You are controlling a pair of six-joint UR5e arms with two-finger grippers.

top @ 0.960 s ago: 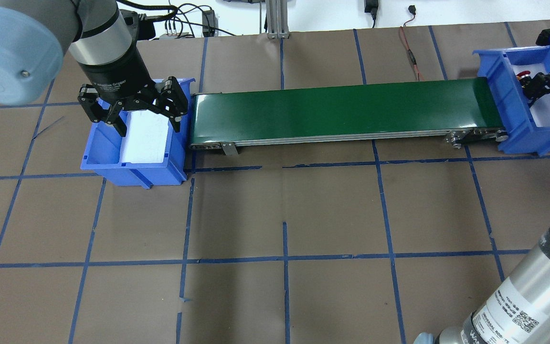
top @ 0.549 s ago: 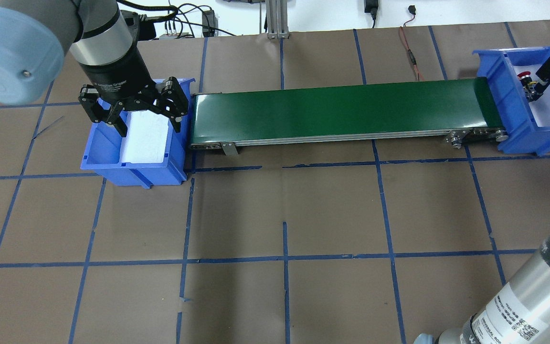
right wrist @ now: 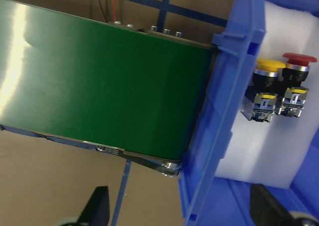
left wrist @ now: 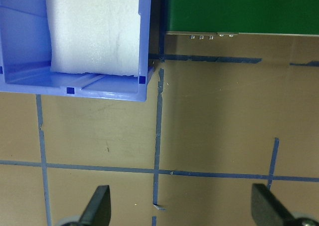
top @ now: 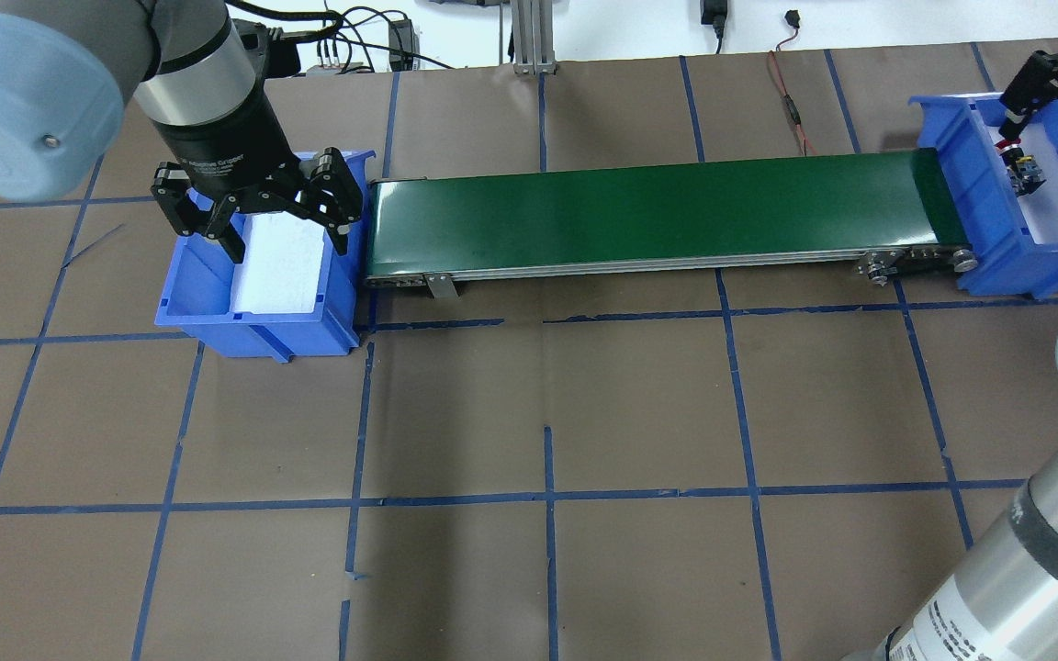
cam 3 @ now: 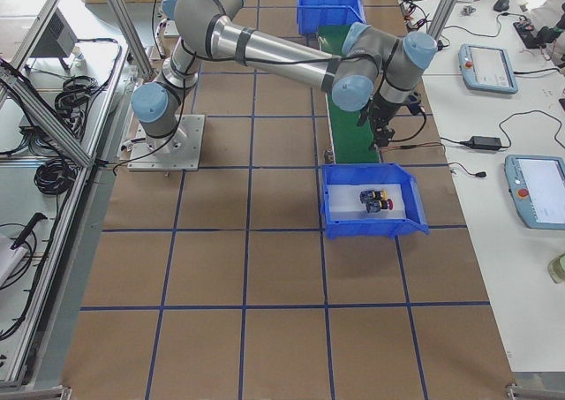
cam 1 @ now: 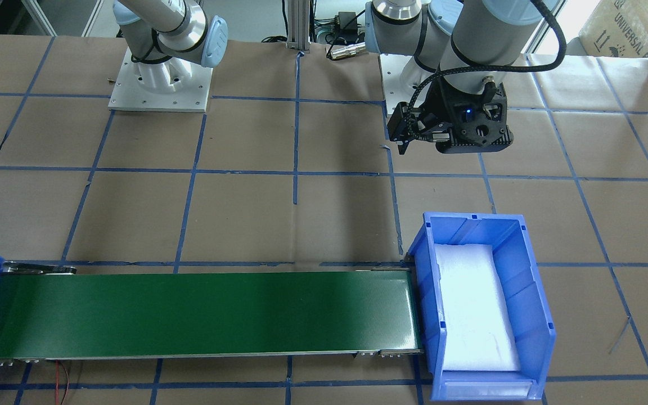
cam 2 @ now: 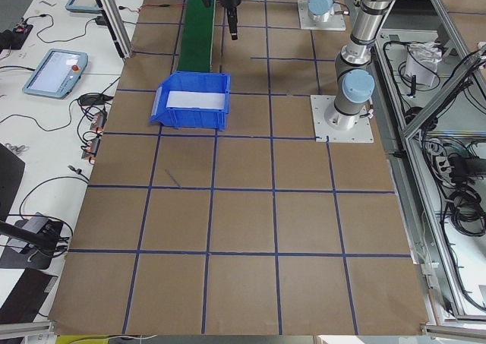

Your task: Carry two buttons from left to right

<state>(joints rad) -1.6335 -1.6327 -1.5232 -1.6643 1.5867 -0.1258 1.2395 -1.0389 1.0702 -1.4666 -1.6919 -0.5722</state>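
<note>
I am hovering my left gripper [top: 288, 240] with its fingers spread wide and nothing between them, high over the table beside the blue plastic bin on my left [top: 253, 323]. Only its white foam pad [top: 276, 271] is showing inside, so I judge nothing is waiting there to be picked. The long green conveyor belt [top: 648, 211] is bridging the gap between the bins, its far end reaching the rim of the blue plastic bin on my right [top: 988, 229], likely so that parts drop in. There the yellow-capped push-button [right wrist: 263, 86] and the red mushroom-capped push-button [right wrist: 294, 86] are lying side by side on white foam, probably as cushioning. I am lifting my right gripper [top: 1048, 106] up and away from that bin, fingers apart and empty. I judge the transfer is looking complete.
</note>
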